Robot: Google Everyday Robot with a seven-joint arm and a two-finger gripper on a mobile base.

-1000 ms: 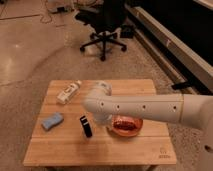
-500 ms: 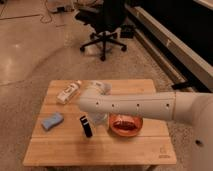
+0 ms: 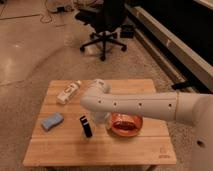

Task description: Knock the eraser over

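Items on wooden table [image 3: 65, 152], nine to three o'clock: blue sponge [image 3: 52, 121]; white bottle [image 3: 68, 92] at eleven; eraser [image 3: 86, 126], upright near centre; my gripper [image 3: 101, 121], partly open, just beside it; orange bag [image 3: 126, 124] under my arm [image 3: 145, 105].

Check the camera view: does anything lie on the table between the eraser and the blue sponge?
No. In the camera view only bare wooden table separates the eraser from the sponge. The partly open gripper sits just right of the eraser, under the arm.

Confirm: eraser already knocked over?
No. The eraser stands upright on the table, right of the blue sponge; the pincer sits just beside it.
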